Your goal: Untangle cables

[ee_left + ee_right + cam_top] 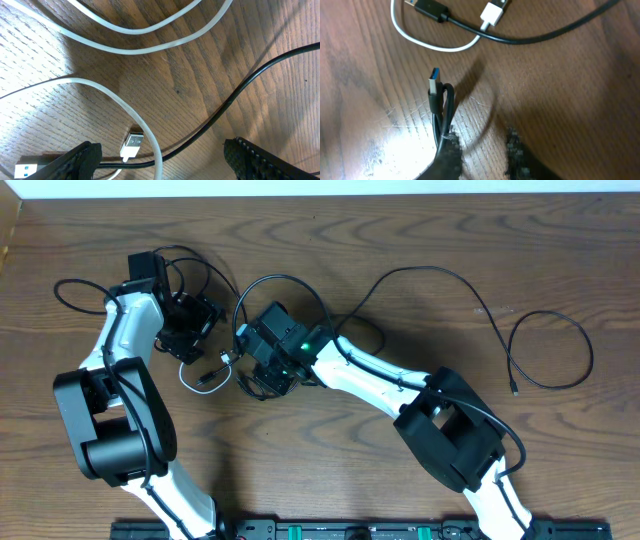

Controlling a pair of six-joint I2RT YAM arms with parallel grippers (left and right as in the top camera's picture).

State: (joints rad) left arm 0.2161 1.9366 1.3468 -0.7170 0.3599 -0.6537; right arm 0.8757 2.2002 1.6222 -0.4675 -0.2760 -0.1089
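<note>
Far left of desk (pixel 300 465): the black loop (pixel 68 288) out beyond the left arm is the arm's own cable. It runs back along the arm, so it is no part of the tangle.

Left gripper (pixel 162 150): fingers spread wide and holding nothing, low over the desk. Under it, the white cable (pixel 145 51) doubles back on itself in several curves. Its white plug (pixel 132 145) lies flat, and a black cable (pixel 240 90) crosses beside it. Strands overlap here, and this is the thick of the tangle.

Centre: right gripper (pixel 480 147) is just beside the left one, and the two heads are working the same knot. Its fingers are part-closed with a narrow strip of wood showing between them. A folded black cord with a blue-tipped plug (pixel 435 80) runs right up against one finger. Cannot tell whether it is pinched or only touched.

Right: a long black arc (pixel 430 272) leads away from the knot. Past it an open loop (pixel 590 352) lies well apart from everything. Cannot tell if the loop and arc are one cord.

Judgement: early to middle of the job. The right-hand run looks spread out, but white and black remain crossed in the centre.
</note>
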